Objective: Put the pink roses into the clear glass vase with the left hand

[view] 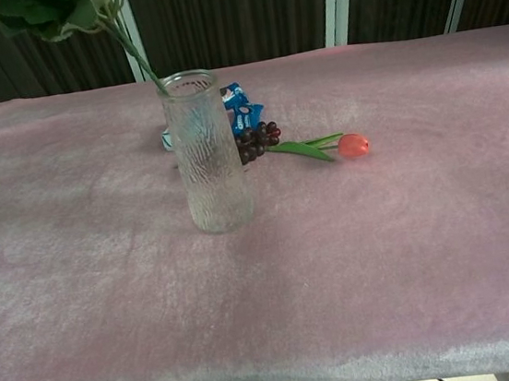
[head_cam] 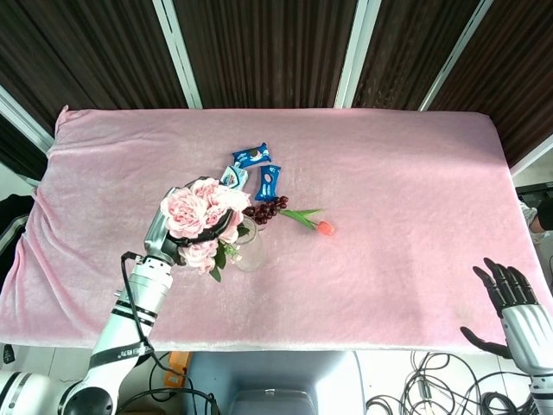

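A bunch of pink roses (head_cam: 202, 211) with green leaves is held by my left hand (head_cam: 169, 237), mostly hidden under the blooms. The clear glass vase (head_cam: 248, 245) stands upright just right of the bouquet. In the chest view the ribbed vase (view: 207, 153) is in the centre-left, and the green stem (view: 138, 60) slants down from the leaves at the top edge to the vase's rim on its left side. My right hand (head_cam: 511, 307) hangs off the table's front right corner, fingers spread, holding nothing.
Behind the vase lie blue snack packets (head_cam: 252, 170), a bunch of dark grapes (head_cam: 265, 209) and a red tulip (head_cam: 316, 224) with a green stem. The pink cloth (head_cam: 397, 190) covers the whole table.
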`<action>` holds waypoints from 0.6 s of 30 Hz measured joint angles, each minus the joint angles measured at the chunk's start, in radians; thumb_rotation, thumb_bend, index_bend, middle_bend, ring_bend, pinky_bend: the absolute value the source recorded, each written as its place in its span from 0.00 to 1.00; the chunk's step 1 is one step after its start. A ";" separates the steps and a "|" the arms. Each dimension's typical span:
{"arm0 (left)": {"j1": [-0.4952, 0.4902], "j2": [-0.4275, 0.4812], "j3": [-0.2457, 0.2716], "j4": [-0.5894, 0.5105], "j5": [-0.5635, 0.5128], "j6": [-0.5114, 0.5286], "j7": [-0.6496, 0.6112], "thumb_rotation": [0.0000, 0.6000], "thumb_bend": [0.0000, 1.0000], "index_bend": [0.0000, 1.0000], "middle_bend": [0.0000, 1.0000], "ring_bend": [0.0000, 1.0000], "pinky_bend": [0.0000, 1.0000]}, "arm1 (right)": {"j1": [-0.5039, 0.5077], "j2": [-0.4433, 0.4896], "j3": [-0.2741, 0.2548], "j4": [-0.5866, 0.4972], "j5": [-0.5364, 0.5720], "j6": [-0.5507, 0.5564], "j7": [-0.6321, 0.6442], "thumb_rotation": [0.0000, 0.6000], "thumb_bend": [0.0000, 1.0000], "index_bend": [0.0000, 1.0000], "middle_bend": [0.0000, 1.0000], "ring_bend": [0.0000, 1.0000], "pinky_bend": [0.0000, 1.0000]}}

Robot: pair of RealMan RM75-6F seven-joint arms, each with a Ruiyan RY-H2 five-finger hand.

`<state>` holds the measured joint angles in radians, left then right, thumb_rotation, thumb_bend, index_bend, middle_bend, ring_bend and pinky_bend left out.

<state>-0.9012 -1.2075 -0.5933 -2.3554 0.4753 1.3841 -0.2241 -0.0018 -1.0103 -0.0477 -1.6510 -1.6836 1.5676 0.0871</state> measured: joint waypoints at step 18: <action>0.001 -0.128 0.023 0.220 -0.036 -0.123 0.011 1.00 0.57 0.71 0.76 0.64 0.72 | 0.010 -0.003 -0.005 -0.001 -0.008 -0.023 -0.009 1.00 0.30 0.00 0.00 0.00 0.00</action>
<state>-0.9006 -1.3353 -0.5704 -2.1358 0.4394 1.2610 -0.2132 0.0080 -1.0133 -0.0532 -1.6515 -1.6917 1.5449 0.0778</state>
